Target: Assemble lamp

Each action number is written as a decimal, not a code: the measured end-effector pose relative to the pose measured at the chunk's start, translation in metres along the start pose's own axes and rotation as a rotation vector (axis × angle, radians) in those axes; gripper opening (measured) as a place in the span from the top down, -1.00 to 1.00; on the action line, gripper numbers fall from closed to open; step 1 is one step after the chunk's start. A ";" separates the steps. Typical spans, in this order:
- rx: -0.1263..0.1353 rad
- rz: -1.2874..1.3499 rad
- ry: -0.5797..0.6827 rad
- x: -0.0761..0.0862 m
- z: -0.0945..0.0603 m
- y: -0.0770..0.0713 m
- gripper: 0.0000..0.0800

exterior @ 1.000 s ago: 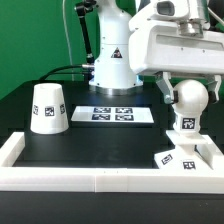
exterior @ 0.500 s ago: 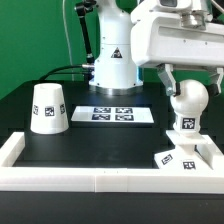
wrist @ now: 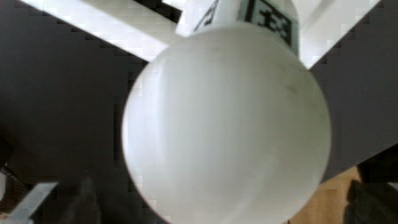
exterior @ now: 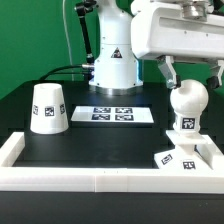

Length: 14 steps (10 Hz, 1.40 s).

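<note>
The ball-shaped white bulb [exterior: 188, 98] stands upright on the small flat base [exterior: 172, 158] at the exterior view's right, by the white rim. My gripper [exterior: 194, 76] hangs just over the bulb's top, with a finger [exterior: 169, 72] showing at each side of it. In the wrist view the bulb [wrist: 222, 120] fills the picture. The dark fingers [wrist: 25, 203] stand apart at either side of it with a gap showing, so the gripper [wrist: 199, 205] is open and holds nothing. The truncated-cone shade [exterior: 47, 107] stands apart at the exterior view's left.
The marker board [exterior: 122, 114] lies flat in the middle at the back, in front of the arm's white pedestal [exterior: 112, 62]. A raised white rim [exterior: 100, 178] borders the black table along the front and the sides.
My gripper has risen only a little, its fingers still at either side of the bulb's top. The bulb stays standing on the base. The shade has not moved.
</note>
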<state>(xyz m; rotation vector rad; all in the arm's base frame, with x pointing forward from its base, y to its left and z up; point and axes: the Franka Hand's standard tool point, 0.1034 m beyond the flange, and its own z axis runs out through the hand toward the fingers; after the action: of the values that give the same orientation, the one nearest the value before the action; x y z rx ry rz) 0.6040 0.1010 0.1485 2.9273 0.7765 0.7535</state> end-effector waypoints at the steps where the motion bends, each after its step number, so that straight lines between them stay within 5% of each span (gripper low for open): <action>1: 0.012 0.002 -0.021 -0.001 0.001 -0.003 -0.75; 2: 0.011 0.002 -0.020 0.000 0.001 -0.002 -0.75; 5: 0.091 0.007 -0.193 -0.006 0.003 -0.011 -0.75; 9: 0.163 -0.006 -0.398 -0.016 0.009 -0.011 -0.75; 14: 0.165 -0.008 -0.400 -0.019 0.016 -0.009 -0.75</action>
<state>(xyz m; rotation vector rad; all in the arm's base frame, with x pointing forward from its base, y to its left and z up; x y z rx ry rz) 0.5922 0.1017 0.1244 3.0596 0.8391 0.0926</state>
